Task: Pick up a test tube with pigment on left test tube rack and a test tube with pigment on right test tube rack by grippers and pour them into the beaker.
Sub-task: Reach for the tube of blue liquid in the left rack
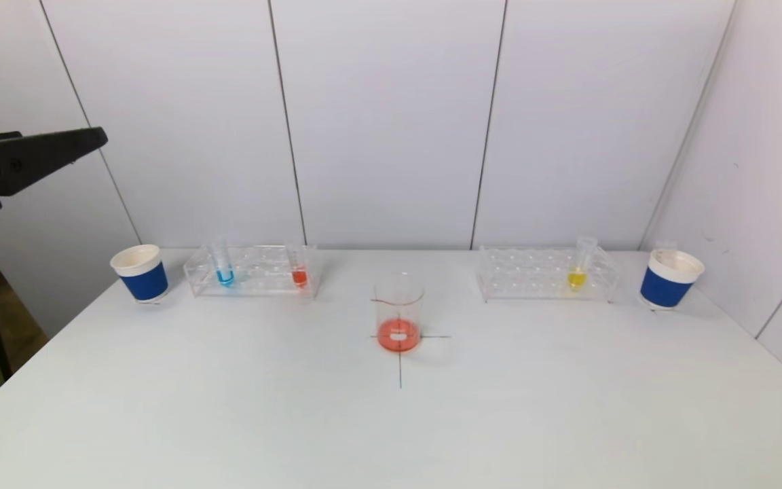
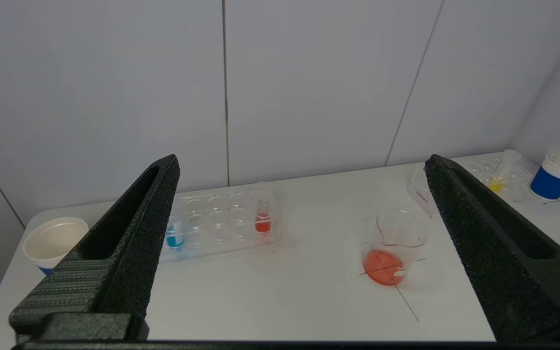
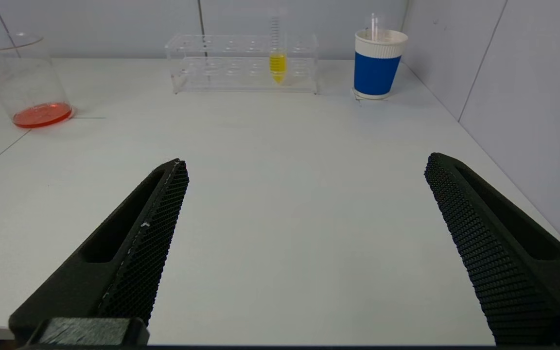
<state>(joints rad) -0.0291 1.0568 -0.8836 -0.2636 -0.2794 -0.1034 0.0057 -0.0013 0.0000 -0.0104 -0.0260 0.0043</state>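
The clear left test tube rack [image 1: 252, 272] holds a tube with blue pigment [image 1: 224, 268] and a tube with red pigment [image 1: 299, 270]. In the right test tube rack [image 1: 546, 273] stands a tube with yellow pigment [image 1: 578, 272]. Between the racks stands the glass beaker [image 1: 398, 312], with orange-red liquid at its bottom. My left gripper [image 2: 302, 163] hangs open and empty high above the table's left side, back from the left rack [image 2: 217, 223]. My right gripper [image 3: 306, 160] is open and empty low over the table, well short of the yellow tube [image 3: 277, 61]; the head view does not show it.
A blue-and-white paper cup [image 1: 140, 273] stands to the left of the left rack. Another [image 1: 669, 278], with a thin rod in it, stands to the right of the right rack. White wall panels close the back and right. A person's hand shows at the far left edge.
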